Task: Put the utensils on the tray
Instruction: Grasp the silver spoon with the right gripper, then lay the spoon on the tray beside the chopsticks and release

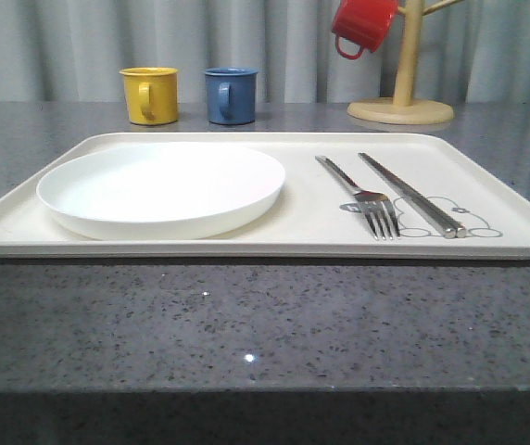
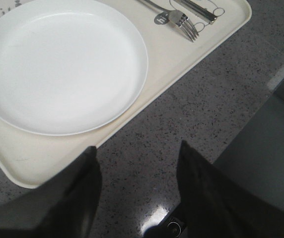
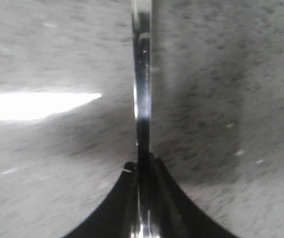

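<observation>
Speckled counter [image 3: 231, 74] blurred, right gripper [image 3: 143, 198] pinching steel utensil [image 3: 142, 74], ends cropped

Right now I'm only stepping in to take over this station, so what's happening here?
The robot is laying cutlery on the cream tray. A fork and a long flat steel piece already lie side by side on it, to the right of the white plate. The right claw is shut on another shiny utensil above the grey counter. The left claw is open, holding nothing, near the tray's edge.
</observation>
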Controlling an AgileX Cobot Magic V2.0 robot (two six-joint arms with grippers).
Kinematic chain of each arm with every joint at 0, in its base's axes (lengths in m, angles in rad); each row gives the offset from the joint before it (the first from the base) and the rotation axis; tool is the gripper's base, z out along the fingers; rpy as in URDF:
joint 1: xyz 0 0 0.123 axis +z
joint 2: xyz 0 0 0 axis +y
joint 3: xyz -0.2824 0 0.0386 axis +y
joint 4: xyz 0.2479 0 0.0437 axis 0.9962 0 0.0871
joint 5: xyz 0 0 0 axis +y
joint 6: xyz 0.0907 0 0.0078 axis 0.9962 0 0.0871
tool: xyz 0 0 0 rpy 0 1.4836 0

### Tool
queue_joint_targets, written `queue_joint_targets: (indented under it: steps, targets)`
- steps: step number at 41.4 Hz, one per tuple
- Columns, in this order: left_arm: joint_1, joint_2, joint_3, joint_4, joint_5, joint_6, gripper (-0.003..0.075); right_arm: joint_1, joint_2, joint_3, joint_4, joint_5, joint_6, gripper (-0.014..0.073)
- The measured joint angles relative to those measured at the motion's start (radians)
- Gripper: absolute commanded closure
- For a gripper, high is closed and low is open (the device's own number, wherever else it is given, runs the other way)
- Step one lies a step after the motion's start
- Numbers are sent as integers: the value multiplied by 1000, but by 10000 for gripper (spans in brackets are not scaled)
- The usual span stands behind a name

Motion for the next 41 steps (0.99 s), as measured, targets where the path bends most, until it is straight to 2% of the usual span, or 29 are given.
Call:
queue_joint_targets:
  steps: [6, 13, 25, 35, 41]
  targets:
    - [0, 0, 0, 0, 0, 0, 372, 44, -73, 0, 76, 31, 0, 580]
    - [0, 0, 0, 0, 0, 0, 372, 160, -132, 0, 167, 40, 2, 580]
    - [0, 0, 0, 0, 0, 0, 372, 338, -115, 2, 217, 43, 150, 580]
    - [0, 0, 0, 0, 0, 0, 372, 396, -34, 6, 237, 32, 170, 557]
    - [0, 0, 0, 0, 0, 0, 372, 398, -2, 6, 238, -7, 192, 496]
